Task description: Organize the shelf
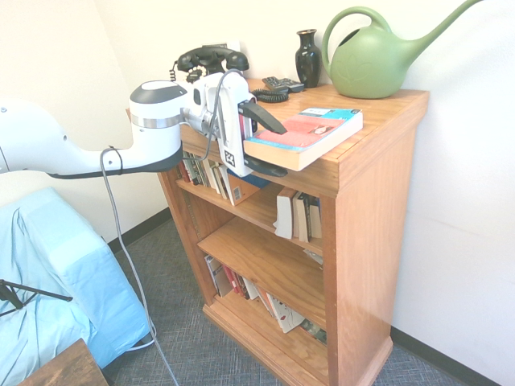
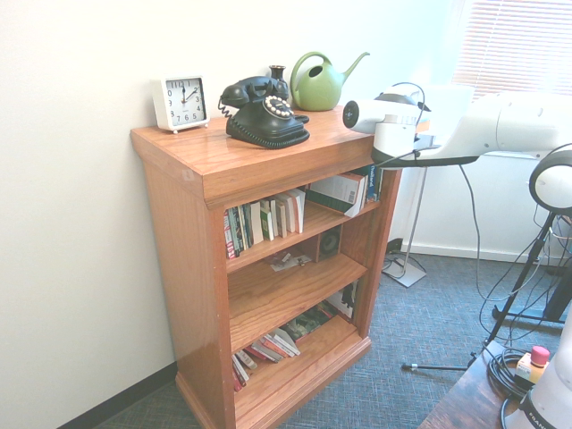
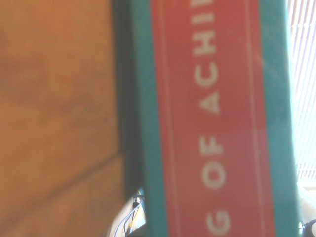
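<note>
1. Now the gripper (image 1: 269, 149) sits at the front overhanging edge of the shelf (image 1: 378, 209), turned sideways toward the paperback book (image 1: 310, 133) lying flat on the top.
2. Its fingers (image 1: 261, 117) are spread open, one above the book's near end and one below it under the overhang; whether either touches the book cannot be told.
3. The shelf, an oak bookcase with three open tiers, stands against the white wall, with a light blue covered seat (image 1: 48, 281) off to one side of it.
4. The book has a red cover with a teal border and juts slightly past the shelf's front edge.
5. Up close in the wrist view the book's spine (image 3: 212, 118) shows white capitals reading "OF ACHI", with wood grain of the shelf (image 3: 54, 118) beside it.
6. Behind the book on the shelf top stand a green watering can (image 1: 378, 60), a dark vase (image 1: 307, 56), and a black rotary telephone (image 1: 211, 63) with its coiled cord.
7. A small dark item (image 1: 282, 83) lies between the telephone and the vase; what it is cannot be told.
8. From the other side, a white alarm clock (image 2: 179, 101) stands at the far corner of the shelf top from the watering can.
9. Rows of books (image 2: 264, 222) fill the upper tier, and more books (image 2: 268, 349) lean in the bottom one.
</note>
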Controlling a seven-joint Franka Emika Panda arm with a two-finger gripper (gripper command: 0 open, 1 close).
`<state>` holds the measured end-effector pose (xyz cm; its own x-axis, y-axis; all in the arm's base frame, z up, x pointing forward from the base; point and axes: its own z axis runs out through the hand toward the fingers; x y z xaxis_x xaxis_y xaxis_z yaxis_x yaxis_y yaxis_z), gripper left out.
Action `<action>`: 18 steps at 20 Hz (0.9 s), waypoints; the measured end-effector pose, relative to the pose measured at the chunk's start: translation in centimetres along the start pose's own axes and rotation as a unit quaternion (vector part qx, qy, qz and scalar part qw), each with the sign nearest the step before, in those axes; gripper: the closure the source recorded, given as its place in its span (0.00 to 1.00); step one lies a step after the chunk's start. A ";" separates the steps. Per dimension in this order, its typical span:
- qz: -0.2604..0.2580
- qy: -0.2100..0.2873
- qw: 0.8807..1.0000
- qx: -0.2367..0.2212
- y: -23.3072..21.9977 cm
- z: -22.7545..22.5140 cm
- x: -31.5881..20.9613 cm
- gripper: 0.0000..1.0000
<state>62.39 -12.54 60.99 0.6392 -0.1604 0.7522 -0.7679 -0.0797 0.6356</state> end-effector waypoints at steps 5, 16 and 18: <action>-0.004 0.001 1.000 0.002 -0.5 -0.2 0.4 1.00; -0.010 0.003 1.000 0.004 -0.8 -0.5 0.5 1.00; -0.012 0.003 1.000 0.004 -0.9 -0.5 0.4 1.00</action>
<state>63.36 -12.03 60.79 0.6572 -0.1521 0.7382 -0.7530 -0.0908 0.6517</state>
